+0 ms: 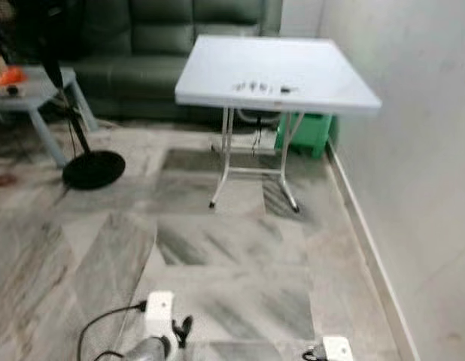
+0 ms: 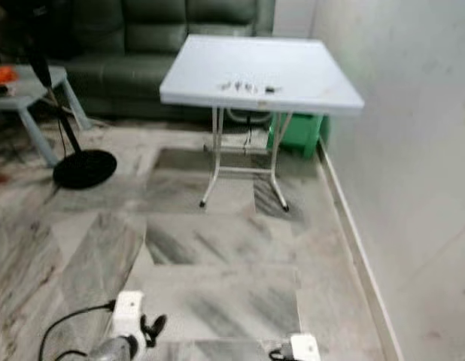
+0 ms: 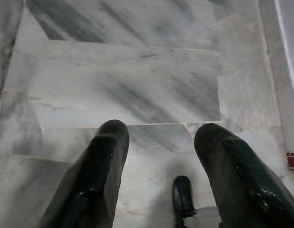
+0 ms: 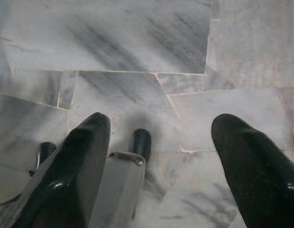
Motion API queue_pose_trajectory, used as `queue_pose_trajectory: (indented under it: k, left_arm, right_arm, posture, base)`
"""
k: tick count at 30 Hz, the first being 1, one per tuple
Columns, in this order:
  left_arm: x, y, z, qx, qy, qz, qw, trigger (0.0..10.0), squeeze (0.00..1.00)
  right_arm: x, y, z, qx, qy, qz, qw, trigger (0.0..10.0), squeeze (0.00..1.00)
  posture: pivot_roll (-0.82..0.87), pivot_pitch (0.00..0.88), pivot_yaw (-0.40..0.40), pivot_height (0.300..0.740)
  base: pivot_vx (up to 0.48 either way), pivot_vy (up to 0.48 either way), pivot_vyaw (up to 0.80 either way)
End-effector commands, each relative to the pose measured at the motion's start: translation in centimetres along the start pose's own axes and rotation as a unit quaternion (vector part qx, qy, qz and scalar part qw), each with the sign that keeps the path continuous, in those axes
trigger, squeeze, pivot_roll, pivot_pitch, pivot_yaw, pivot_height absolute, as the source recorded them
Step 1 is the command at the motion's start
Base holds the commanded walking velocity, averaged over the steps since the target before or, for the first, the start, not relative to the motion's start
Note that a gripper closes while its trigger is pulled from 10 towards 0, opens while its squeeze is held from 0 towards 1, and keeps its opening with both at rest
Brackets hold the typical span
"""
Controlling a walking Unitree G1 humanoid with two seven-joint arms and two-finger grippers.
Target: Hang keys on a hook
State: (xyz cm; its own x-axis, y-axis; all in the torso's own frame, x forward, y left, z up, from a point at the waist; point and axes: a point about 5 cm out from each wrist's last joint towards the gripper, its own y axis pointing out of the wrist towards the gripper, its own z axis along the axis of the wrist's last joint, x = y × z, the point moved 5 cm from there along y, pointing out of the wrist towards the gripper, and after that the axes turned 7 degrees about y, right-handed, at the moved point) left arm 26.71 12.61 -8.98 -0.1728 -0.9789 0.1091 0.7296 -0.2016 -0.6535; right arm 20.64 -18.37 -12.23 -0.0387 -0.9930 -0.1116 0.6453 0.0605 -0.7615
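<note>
Left gripper (image 3: 161,156) and right gripper (image 4: 161,147), glossy black fingers spread wide and empty, hang low over veined marble floor (image 1: 232,248). Keys (image 1: 253,87), a small dark cluster, lie near the front edge of the white folding table (image 1: 308,68), about midway along it. Likely light, rigid metal, loosely linked and prone to sliding on the smooth top; a pinch at the ring seems best.

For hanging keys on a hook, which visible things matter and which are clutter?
Job:
keys on the white table
left tool, open, over floor
right tool, open, over floor

Lying about:
green sofa
fan stand
green stool
small grey table
</note>
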Motion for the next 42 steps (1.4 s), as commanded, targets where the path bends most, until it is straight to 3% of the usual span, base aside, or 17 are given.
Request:
queue_pose_trajectory:
  k: [1, 16, 26, 29, 34, 36, 38, 42]
  left_arm:
    - [-0.6, -0.3, -0.9, -0.013, -0.001, 0.004, 1.000, 10.0, 0.00]
    - [-0.5, -0.2, -0.3, 0.003, -0.005, 0.002, 1.000, 10.0, 0.00]
    - [0.2, 0.1, 4.5, 0.105, -0.018, -0.037, 0.994, 10.0, 0.00]
    - [0.7, -0.1, 5.6, 0.137, 0.000, -0.057, 0.989, 10.0, 0.00]
    - [1.0, -0.4, 8.0, 0.194, -0.002, -0.077, 0.978, 10.0, 0.00]
    - [1.4, -0.7, 9.7, 0.231, -0.003, -0.090, 0.969, 10.0, 0.00]
    - [1.6, -0.9, 10.3, 0.244, -0.005, -0.095, 0.965, 10.0, 0.00]
    - [2.1, -1.6, 12.6, 0.295, 0.020, -0.111, 0.949, 10.0, 0.00]
  right_arm:
    - [-0.2, 0.0, 0.2, 0.004, -0.001, 0.003, 1.000, 10.0, 0.00]
    - [-0.2, 0.0, 0.6, 0.017, 0.003, 0.005, 1.000, 10.0, 0.00]
    - [-1.2, 0.0, 6.4, 0.146, 0.010, 0.044, 0.988, 10.0, 0.00]
    - [-1.7, -0.5, 8.8, 0.208, 0.012, 0.061, 0.976, 10.0, 0.00]
    - [-2.6, -1.6, 11.8, 0.289, 0.014, 0.085, 0.954, 10.0, 0.00]
    - [-3.3, -2.3, 13.5, 0.331, 0.012, 0.101, 0.938, 10.0, 0.00]
    - [-3.6, -2.6, 14.0, 0.345, 0.011, 0.107, 0.933, 10.0, 0.00]
    - [-5.0, -4.3, 16.1, 0.401, 0.004, 0.135, 0.906, 10.0, 0.00]
  posture:
    - [0.04, 0.048, -0.024, 0.740]
    - [0.03, 0.055, -0.021, 0.740]
    - [0.03, 0.077, -0.011, 0.740]
    - [0.02, 0.089, -0.002, 0.740]
    - [0.01, 0.106, 0.003, 0.740]
    - [0.01, 0.111, 0.004, 0.740]
    - [0.01, 0.113, 0.004, 0.740]
    - [0.02, 0.118, 0.004, 0.740]
  base:
    - [0.289, 0.000, 0.00]
    - [0.332, 0.000, 0.00]
    - [0.444, 0.000, 0.00]
    - [0.445, 0.000, 0.00]
    - [0.442, 0.000, 0.00]
    - [0.444, 0.000, 0.00]
    - [0.442, 0.000, 0.00]
    - [0.442, 0.000, 0.00]
